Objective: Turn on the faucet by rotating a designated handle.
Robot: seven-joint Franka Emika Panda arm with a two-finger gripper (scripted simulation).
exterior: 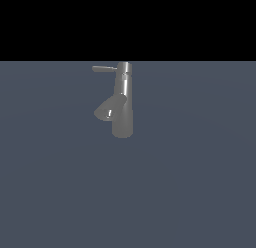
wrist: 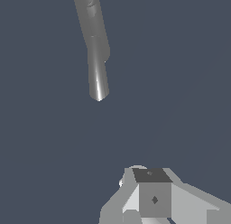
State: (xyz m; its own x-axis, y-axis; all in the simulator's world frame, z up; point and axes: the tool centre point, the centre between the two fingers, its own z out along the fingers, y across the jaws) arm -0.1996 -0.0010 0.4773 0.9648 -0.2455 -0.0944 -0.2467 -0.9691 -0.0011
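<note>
The faucet is a shiny grey upright column on the dark floor, in the middle of the exterior view. Its cone-shaped spout angles out toward the exterior view's left. The handle is a thin flat lever sticking out from the column's top, also toward the exterior view's left. In the wrist view the faucet shows as a long grey bar, well apart from my gripper. Only grey-white blocky parts of the gripper show at that picture's edge, and I cannot make out its fingers. The exterior view shows neither arm nor gripper.
A flat dark blue-grey floor spreads around the faucet on all sides. Above it the exterior view is black.
</note>
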